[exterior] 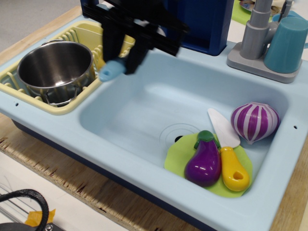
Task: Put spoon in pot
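The spoon [111, 70] shows only its light blue rounded handle — the white bowl is hidden behind the black jaws that clamp it. It hangs in the air, tilted, handle end pointing down and to the left, above the sink's left rim and just beside the pot. The pot [56, 70] is round, shiny steel, with deep straight sides; it stands upright and empty in the yellow rack at the left — its mouth open upward, much wider than the spoon's handle.
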